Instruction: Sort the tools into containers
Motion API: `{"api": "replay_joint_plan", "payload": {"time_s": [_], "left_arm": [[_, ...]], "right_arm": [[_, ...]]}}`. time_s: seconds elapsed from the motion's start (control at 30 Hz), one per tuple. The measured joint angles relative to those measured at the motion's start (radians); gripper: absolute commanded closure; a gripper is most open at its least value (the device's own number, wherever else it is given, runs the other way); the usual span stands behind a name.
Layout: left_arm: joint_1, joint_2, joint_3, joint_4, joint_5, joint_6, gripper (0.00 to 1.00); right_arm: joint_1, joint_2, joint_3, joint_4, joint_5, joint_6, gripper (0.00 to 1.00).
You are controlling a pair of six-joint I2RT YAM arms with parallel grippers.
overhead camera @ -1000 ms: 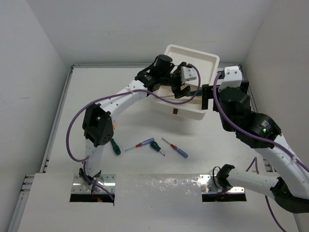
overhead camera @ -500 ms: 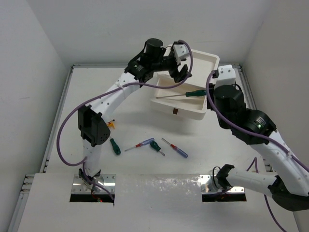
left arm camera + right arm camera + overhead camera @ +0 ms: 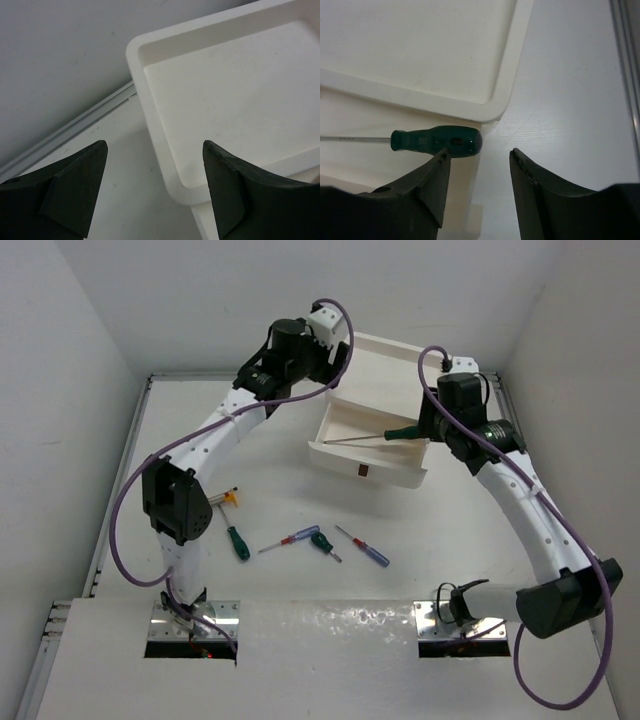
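Mostly white table (image 3: 430,540) w/ white walls (image 3: 80,320)

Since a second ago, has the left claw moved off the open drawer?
Yes. The left claw swung from over the open drawer to the box's far-left corner.

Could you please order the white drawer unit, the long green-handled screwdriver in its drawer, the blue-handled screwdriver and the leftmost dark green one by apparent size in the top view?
1. white box-shaped drawer unit
2. long green-handled screwdriver in its open drawer
3. blue-handled screwdriver
4. leftmost dark green screwdriver
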Motion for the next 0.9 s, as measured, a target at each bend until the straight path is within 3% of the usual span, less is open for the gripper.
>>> {"api": "replay_joint_plan", "payload": {"time_s": [0.27, 0.5, 0.6, 0.63, 0.73, 0.8, 0.9], "left_arm": [[0.021, -0.039, -0.163, 0.040, -0.055, -0.028, 0.25], [0.021, -0.045, -0.224, 0.096, -0.040, -0.035, 0.25], [0.023, -0.045, -0.232, 0.113, -0.023, -0.035, 0.25], [0.024, -0.045, -0.235, 0.119, -0.015, -0.036, 0.25], [0.024, -0.045, -0.238, 0.129, 0.010, -0.036, 0.26], [0.024, -0.045, -0.240, 0.134, 0.033, -0.038, 0.26], [0.024, -0.045, -0.243, 0.140, 0.050, -0.043, 0.26]], "right_arm": [[-0.021, 0.019, -0.089, 0.118, -0.153, 0.039, 0.54], [-0.034, 0.019, -0.138, 0.195, -0.166, 0.038, 0.59], [-0.034, 0.008, -0.164, 0.237, -0.180, 0.032, 0.65], [-0.036, 0.005, -0.173, 0.254, -0.192, 0.027, 0.73], [-0.042, -0.006, -0.197, 0.312, -0.240, 0.005, 0.83], [-0.042, -0.014, -0.223, 0.360, -0.286, -0.021, 0.84], [-0.041, -0.023, -0.243, 0.387, -0.334, -0.072, 0.76]]}}
